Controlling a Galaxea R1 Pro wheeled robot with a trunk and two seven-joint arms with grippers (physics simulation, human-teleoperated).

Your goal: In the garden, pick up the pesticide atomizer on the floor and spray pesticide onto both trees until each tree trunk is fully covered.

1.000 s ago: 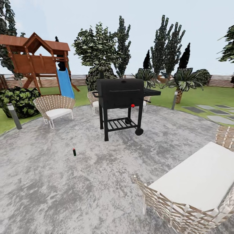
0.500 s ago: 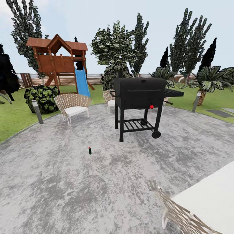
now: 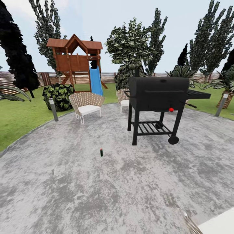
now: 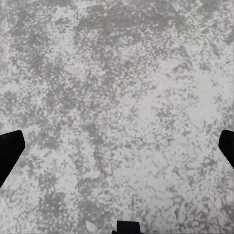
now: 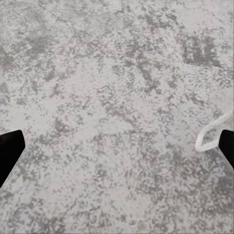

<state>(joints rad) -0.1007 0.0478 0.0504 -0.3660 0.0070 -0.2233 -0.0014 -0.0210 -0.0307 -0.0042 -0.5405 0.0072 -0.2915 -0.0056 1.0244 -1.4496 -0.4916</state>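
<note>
The pesticide atomizer [image 3: 101, 152], a tiny dark bottle with a red top, stands upright on the mottled grey stone floor [image 3: 81, 195], left of the grill and some way ahead of me. In the left wrist view, my left gripper [image 4: 117, 151] is open over bare paving, its dark fingertips [image 4: 9, 153] far apart at the picture's edges. My right gripper [image 5: 117, 151] is open in the same way, with nothing between its fingers. A leafy-crowned tree [image 3: 131, 45] rises behind the grill with its trunk hidden; I cannot tell whether it is one of both trees.
A black wheeled grill [image 3: 159, 94] with a red knob [image 3: 171, 110] stands right of centre. Two wicker chairs [image 3: 87, 104] sit at the paving's far edge, with bollard lights [image 3: 53, 109]. A wicker sofa corner [image 3: 211, 226] shows bottom right. Beyond lie lawn, playset [image 3: 76, 58], and fence.
The head camera has swung left, so the grill, chairs and atomizer have slid right in the picture and the wicker sofa has nearly left it. The things themselves have not moved.
</note>
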